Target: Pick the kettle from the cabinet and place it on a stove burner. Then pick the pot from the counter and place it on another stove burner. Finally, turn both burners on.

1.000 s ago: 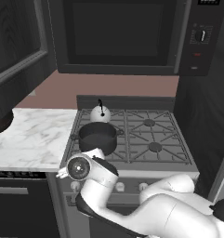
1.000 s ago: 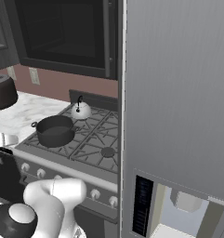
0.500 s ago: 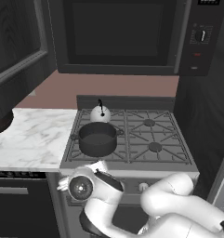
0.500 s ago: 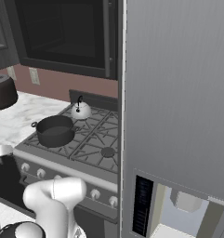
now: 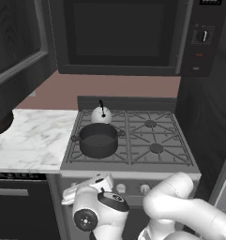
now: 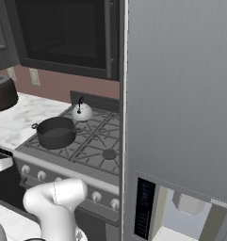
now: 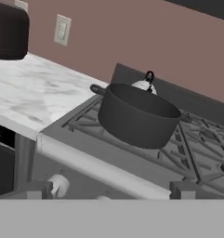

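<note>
**A:** Both placements look done from here. The small shiny white-silver dome kettle with the thin black arched handle (image 5: 101, 115) sits on the back-left burner of the grey-grated gas cooktop (image 5: 154, 140). At six o'clock from it, the squat round dark grey pot with two loop handles (image 5: 98, 139) sits on the front-left burner.

**B:** So nothing is left on the white marble counter (image 5: 30, 140) from the task list?

**A:** Not that I can see. What remains, I'd judge, is turning on the burners. The silver front knobs (image 6: 41, 175) line the cooktop's front panel, and I see no flame under either vessel, though these renderings might not show one.

**B:** And the claw?

**A:** The two-finger gripper (image 7: 111, 193) is down low in front of the cooktop, its jaws spread fully wide, with nothing between them. In the hand view, both dark fingertips (image 7: 39, 189) rise at the bottom, and one pale knob (image 7: 59, 184) sits just beside the one at seven o'clock. I can't tell for sure whether it's touching.

**B:** Empty-handed, then.

**A:** Empty and released, with the pot at twelve o'clock in the hand view and the kettle peeking up just behind its rim.
</note>
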You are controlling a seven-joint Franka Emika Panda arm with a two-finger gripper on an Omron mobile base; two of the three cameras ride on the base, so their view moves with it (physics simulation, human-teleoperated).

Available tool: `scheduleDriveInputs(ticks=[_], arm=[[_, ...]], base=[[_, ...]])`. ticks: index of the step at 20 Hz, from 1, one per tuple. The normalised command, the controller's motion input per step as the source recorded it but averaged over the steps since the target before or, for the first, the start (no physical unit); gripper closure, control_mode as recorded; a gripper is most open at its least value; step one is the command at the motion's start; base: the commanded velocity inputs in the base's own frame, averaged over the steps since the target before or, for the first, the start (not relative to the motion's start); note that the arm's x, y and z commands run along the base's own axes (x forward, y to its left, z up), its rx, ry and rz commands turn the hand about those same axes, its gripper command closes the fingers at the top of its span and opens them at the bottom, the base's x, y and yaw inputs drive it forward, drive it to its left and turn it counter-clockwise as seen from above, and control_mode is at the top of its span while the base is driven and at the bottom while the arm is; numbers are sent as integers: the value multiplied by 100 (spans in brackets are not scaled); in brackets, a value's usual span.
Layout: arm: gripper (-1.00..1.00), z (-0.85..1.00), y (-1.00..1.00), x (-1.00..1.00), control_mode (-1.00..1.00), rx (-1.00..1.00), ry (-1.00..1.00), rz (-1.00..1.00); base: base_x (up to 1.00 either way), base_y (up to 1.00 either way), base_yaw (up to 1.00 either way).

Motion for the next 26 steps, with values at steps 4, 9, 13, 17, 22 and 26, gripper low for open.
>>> scheduleDriveInputs(ticks=[4,9,13,17,22,26], arm=[[-100,-16,-11,-5,-100,0,-3,0],[-100,-14,-14,0,-100,0,0,0],[-100,-20,-19,-3,-100,0,0,-2],[-100,-28,-19,-12,-100,0,-4,-6],[-100,-32,-10,-2,-100,0,-7,-10],[-100,-26,-1,0,-100,0,-6,-13]], base=[[0,0,0],[0,0,0],[0,0,0],[0,0,0],[0,0,0],[0,0,0]])
